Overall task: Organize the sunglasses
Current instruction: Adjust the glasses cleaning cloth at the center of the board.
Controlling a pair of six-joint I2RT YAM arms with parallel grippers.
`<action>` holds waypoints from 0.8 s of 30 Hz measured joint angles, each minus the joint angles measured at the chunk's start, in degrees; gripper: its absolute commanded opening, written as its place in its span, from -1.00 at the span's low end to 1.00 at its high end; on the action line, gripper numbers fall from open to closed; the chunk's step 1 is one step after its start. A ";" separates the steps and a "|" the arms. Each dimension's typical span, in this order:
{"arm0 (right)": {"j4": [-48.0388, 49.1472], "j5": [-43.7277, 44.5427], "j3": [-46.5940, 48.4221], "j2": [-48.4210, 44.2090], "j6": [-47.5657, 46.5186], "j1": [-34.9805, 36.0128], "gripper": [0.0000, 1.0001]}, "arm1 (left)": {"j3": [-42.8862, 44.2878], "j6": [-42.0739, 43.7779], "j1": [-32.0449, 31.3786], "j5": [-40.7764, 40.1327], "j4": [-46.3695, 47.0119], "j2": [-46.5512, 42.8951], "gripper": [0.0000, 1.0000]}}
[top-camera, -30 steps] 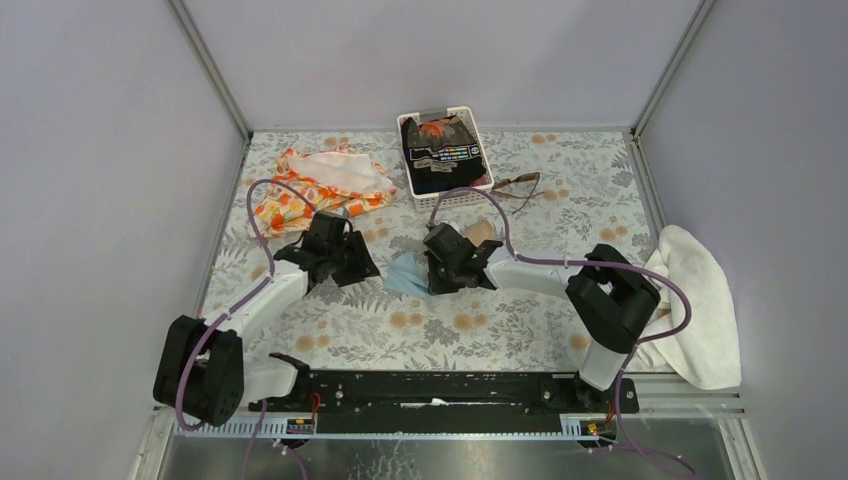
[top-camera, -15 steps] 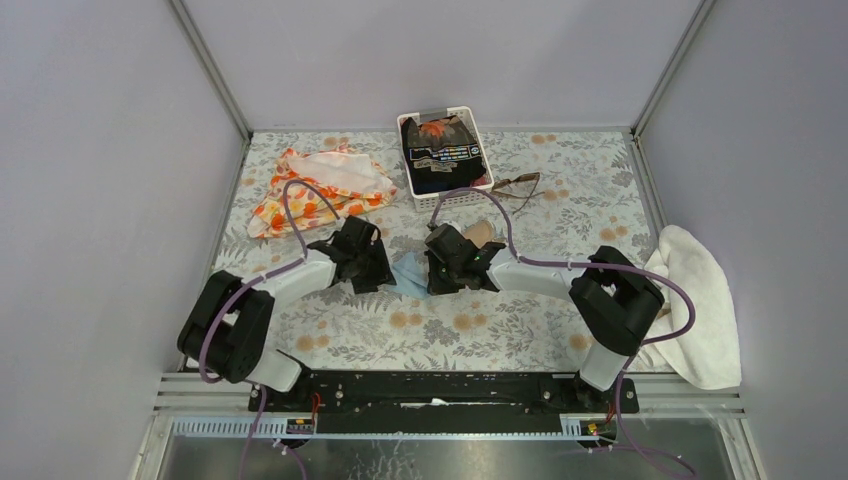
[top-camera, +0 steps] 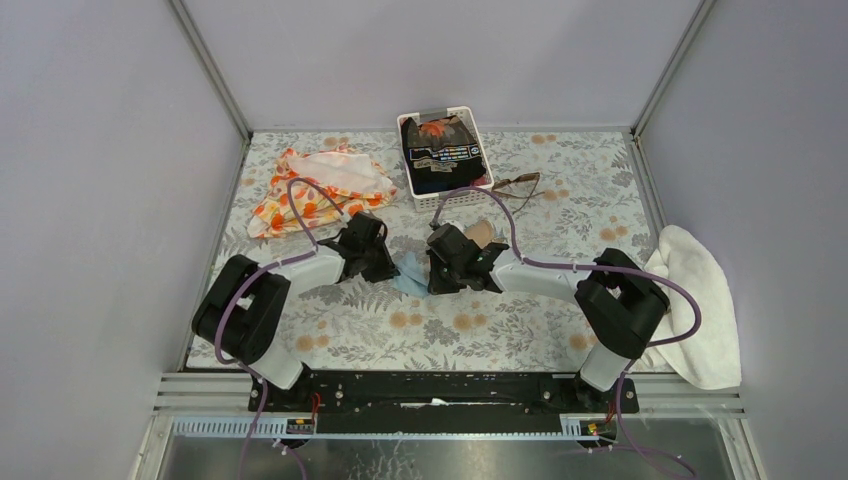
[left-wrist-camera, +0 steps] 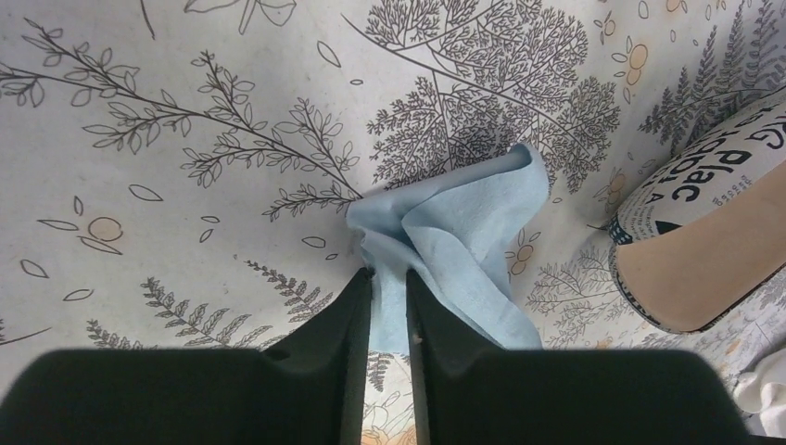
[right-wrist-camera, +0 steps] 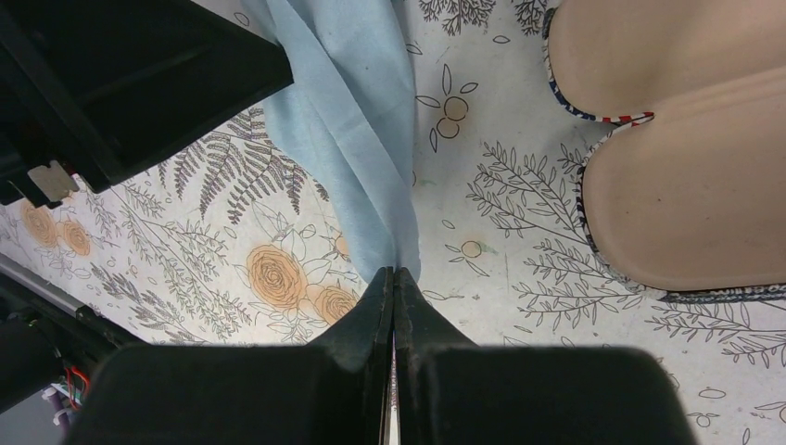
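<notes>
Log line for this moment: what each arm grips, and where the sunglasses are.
left fingers: closed on blue cloth | right fingers: pinching same cloth's edge | sunglasses: lying untouched beside white basket

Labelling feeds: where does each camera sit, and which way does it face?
Top external: above, behind the bases, looking down on the table; both arms show.
Left wrist: on the left arm, looks down past the left tool, pinching the blue cloth.
Right wrist: on the right arm, looks down past the right tool, shut on that cloth.
Shared: both wrist views show cloth and tan case.
</notes>
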 measured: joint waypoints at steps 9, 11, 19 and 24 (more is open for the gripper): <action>0.00 0.00 0.00 0.00 0.00 0.00 -1.00 | -0.02 -0.31 -0.39 -0.28 -0.81 0.11 -1.00; -0.02 0.00 0.00 0.00 0.00 0.00 -1.00 | 0.09 -0.31 -0.39 -0.37 -1.36 -0.02 -1.00; -0.26 -0.07 0.07 -1.14 0.15 -0.02 -1.00 | 4.35 1.55 -0.09 -1.38 -8.37 -6.38 -1.00; -0.72 -0.44 3.43 -1.49 0.17 -0.52 -1.00 | 8.46 4.00 2.32 -0.92 -10.56 -10.45 -1.00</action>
